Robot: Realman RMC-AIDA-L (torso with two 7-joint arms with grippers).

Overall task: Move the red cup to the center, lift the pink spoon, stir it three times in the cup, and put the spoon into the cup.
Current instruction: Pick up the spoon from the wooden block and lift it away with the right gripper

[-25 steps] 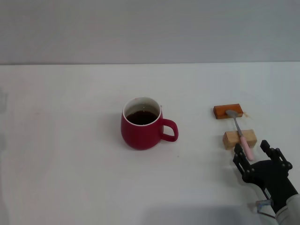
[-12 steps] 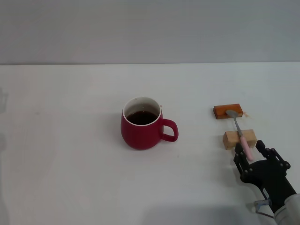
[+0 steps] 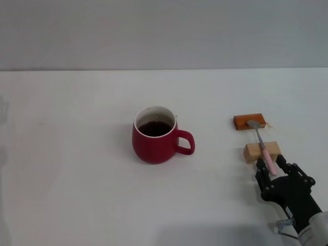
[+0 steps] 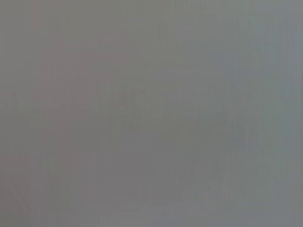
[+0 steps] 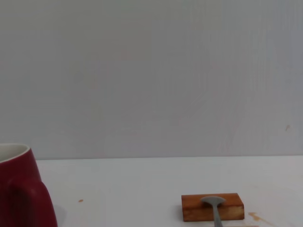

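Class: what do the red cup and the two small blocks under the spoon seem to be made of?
Red cup: likely glazed ceramic, from its glossy red outside and white inner wall. Light block: pale matte, probably bare wood. Orange-brown block: perhaps stained or varnished wood; uncertain.

A white table (image 5: 142,189) runs back to a plain pale grey wall (image 5: 151,71) that fills most of the picture. At one edge stands the red cup (image 5: 21,189), only partly in view: its dark-red side, a strip of white rim and part of the loop handle. Well apart from it lies an orange-brown flat block (image 5: 212,207), and the grey metal bowl of the pink spoon (image 5: 214,202) rests on top of that block, its neck running out of the picture. A small brown speck (image 5: 81,200) lies near the cup, and a faint brownish smear (image 5: 255,217) just beside the block
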